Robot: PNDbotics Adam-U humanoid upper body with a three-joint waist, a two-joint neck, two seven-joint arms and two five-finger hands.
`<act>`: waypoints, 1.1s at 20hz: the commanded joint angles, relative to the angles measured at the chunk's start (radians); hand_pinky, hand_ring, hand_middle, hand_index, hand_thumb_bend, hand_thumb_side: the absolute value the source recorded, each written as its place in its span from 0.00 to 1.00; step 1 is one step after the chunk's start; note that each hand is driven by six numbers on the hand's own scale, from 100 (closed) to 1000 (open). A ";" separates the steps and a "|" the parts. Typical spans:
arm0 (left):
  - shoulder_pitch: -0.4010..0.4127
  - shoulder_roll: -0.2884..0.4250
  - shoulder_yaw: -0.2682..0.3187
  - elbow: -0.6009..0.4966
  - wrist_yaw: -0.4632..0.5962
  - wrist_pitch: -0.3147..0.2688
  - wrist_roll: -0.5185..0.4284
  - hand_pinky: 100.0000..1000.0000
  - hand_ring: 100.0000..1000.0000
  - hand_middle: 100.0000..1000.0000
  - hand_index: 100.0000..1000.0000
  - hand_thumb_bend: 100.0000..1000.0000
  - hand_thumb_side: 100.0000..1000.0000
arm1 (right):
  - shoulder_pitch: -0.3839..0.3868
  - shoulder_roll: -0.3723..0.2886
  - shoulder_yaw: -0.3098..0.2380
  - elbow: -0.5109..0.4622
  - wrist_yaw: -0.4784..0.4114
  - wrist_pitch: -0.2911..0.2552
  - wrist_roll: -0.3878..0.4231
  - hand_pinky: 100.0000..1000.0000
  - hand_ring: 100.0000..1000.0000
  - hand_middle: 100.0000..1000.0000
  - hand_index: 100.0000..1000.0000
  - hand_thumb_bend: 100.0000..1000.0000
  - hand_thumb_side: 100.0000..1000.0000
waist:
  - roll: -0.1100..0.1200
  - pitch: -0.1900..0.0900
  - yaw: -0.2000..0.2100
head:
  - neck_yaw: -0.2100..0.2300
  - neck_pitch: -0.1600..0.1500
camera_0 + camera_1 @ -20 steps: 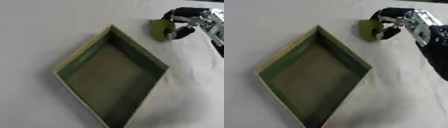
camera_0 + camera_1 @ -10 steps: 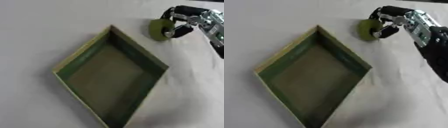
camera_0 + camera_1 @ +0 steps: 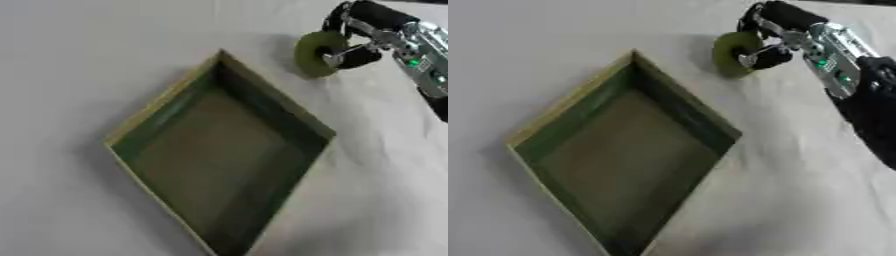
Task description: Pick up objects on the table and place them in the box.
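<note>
My right hand (image 3: 773, 39) comes in from the upper right, and its fingers are curled around a green ring (image 3: 730, 53), which looks like a roll of tape standing on its edge. I cannot tell for sure if the ring is lifted or touches the table (image 3: 79, 60), but it is outside the box (image 3: 149, 117), just beside its upper corner. The box is green inside with lighter rims, and it lies on the table like a diamond. Inside I see only its bare bottom, so I judge that nothing is placed in it yet. The task is then at the beginning of its middle part: the ring is in my grasp, but carrying it over the rim and releasing it is not yet done. As for the count, I see one box, one green ring and one hand at work. No other loose object shows on the table in these views. My left hand does not show anywhere.
</note>
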 commanded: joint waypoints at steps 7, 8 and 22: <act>0.003 0.025 0.007 -0.019 -0.003 0.003 0.003 0.69 0.51 0.47 0.63 0.00 0.53 | 0.032 -0.116 -0.036 -0.190 -0.061 0.012 -0.055 0.34 0.46 0.24 0.29 0.00 0.16 | 0.010 -0.032 -0.010 | 0.001 -0.003; 0.004 0.025 0.008 -0.019 -0.003 0.003 0.003 0.69 0.51 0.47 0.63 0.00 0.53 | 0.040 -0.123 -0.041 -0.213 -0.074 0.018 -0.054 0.34 0.46 0.24 0.29 0.00 0.16 | 0.010 -0.033 -0.011 | 0.001 -0.003; 0.005 0.029 0.008 -0.019 -0.001 0.003 0.009 0.69 0.51 0.47 0.63 0.00 0.53 | 0.123 -0.203 -0.084 -0.631 -0.181 0.013 -0.065 0.38 0.47 0.30 0.33 0.00 0.15 | 0.014 -0.041 -0.017 | -0.001 -0.009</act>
